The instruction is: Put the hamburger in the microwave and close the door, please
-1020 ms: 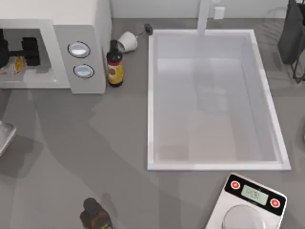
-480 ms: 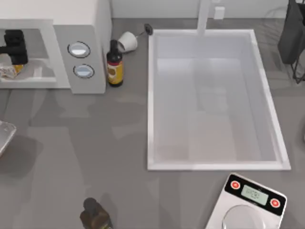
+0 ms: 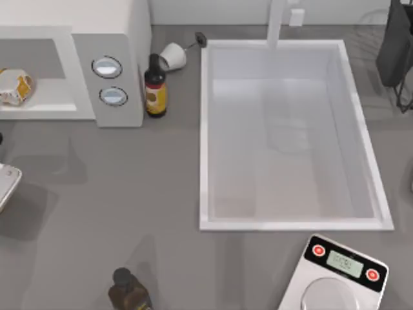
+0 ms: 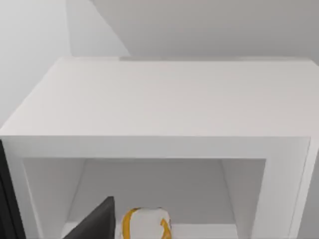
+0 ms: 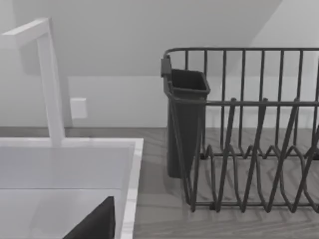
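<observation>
The hamburger (image 3: 13,87), a white paper bundle with yellow-orange patches, lies on the floor of the microwave (image 3: 116,39) cavity at the table's far left. In the left wrist view the hamburger (image 4: 146,223) sits alone inside the microwave (image 4: 164,99), seen from the front. One dark finger (image 4: 97,225) of my left gripper shows in front of the cavity, apart from the bundle and holding nothing. The door (image 3: 5,184) stands swung open, showing as a dark strip at the left edge. Near the dish rack, a finger (image 5: 94,224) of my parked right gripper shows.
A dark brown bottle (image 3: 155,87) stands just right of the microwave, with a tipped white cup (image 3: 172,56) behind it. The white sink (image 3: 206,129) takes up the middle right. Another brown bottle (image 3: 129,292) and a silver scale (image 3: 335,274) sit at the front. The dark dish rack (image 5: 239,149) stands at the back right.
My left gripper let go of the hamburger and drew back out of the microwave cavity, leaving the top view. The hamburger stays on the cavity floor.
</observation>
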You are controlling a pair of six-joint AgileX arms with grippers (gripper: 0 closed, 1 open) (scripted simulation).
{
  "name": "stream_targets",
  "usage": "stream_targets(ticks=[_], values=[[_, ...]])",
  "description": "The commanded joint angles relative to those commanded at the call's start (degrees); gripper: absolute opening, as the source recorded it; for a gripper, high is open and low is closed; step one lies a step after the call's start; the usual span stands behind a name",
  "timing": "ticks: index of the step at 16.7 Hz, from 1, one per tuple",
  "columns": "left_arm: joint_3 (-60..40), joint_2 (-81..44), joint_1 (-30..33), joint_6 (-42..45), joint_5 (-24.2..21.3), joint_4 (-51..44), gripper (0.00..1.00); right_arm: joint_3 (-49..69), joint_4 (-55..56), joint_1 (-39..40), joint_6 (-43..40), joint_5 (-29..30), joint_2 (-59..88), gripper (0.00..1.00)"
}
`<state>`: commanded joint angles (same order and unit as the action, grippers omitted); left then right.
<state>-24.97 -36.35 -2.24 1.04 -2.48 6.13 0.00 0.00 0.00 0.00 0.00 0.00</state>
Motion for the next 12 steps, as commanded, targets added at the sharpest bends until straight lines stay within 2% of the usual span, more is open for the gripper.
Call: stream_targets(ticks=[3,6,9,12], values=[[10.3,17.1,0.9,-0.4,1.0,-2.5,1.0,0.0,0.0,0.0,0.0,0.0,0.0,1.0],[18.8,28.8,1.7,-0.8,1.9,-4.6,1.0,0.0,0.0,0.0,0.0,0.0,0.0,1.0],[24.0,35.2,2.1,-1.0,2.4,-5.9,1.0,0.0,0.0,0.0,0.0,0.0,0.0,1.0],[25.0,36.3,2.2,-1.0,2.5,-6.1,1.0,0.0,0.0,0.0,0.0,0.0,0.0,1.0]])
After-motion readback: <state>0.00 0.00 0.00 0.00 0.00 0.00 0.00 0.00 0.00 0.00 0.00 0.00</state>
